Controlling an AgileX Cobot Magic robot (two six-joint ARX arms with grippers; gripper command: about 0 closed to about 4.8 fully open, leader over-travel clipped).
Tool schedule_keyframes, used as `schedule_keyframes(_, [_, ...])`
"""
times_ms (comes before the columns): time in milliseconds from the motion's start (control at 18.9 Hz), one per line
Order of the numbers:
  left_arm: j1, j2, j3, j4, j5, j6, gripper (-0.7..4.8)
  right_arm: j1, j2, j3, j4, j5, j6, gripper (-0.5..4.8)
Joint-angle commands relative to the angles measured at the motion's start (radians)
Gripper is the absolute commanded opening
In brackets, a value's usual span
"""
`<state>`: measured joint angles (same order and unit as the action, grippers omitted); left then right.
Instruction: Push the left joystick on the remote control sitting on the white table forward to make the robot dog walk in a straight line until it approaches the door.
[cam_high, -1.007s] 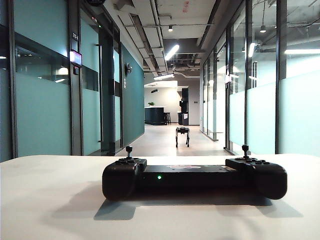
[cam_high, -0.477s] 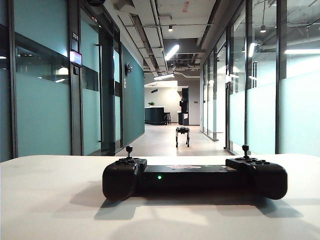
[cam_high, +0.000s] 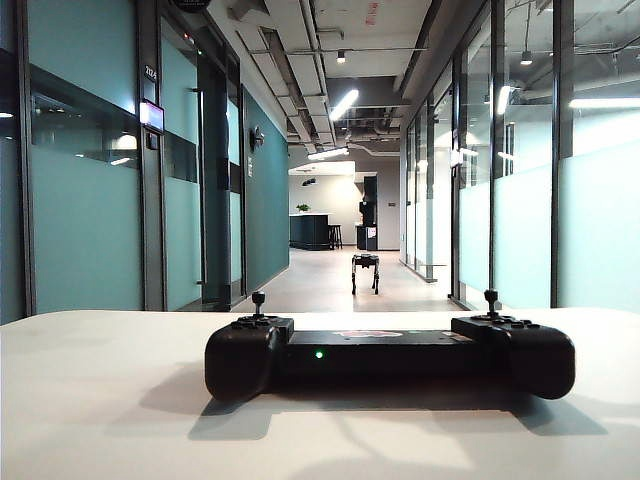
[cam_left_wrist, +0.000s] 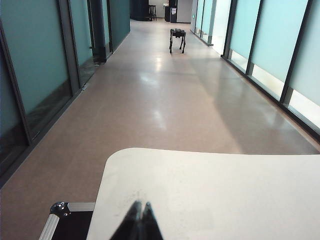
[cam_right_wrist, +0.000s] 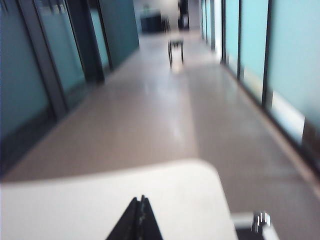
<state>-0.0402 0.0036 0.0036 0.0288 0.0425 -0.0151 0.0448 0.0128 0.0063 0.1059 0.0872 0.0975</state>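
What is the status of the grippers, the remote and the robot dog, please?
Left gripper shut, right gripper shut, both over the white table, clear of the remote control. Left joystick untouched. Robot dog standing down the corridor; path unobstructed.

White table (cam_high: 100, 400) smooth matt white top, soft shadows only. Remote control (cam_high: 390, 355) black matt plastic, slight sheen on rounded ends; left joystick (cam_high: 258, 300) thin black stick, plastic-looking. Corridor floor (cam_left_wrist: 165, 100) smooth, glossy, reflecting ceiling lights. Walls (cam_high: 85, 200) frosted glass panels in dark metal-looking frames. Case corner (cam_left_wrist: 59, 207) shiny metal trim. Left gripper (cam_left_wrist: 139, 225) and right gripper (cam_right_wrist: 138, 220) dark matt fingers, pressed together.
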Motion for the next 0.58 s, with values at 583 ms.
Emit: schedule_keyframes(583, [0.000, 0.000, 0.003, 0.010, 0.004, 0.007, -0.02, 0.002, -0.016, -0.005, -0.031, 0.000, 0.000, -0.01])
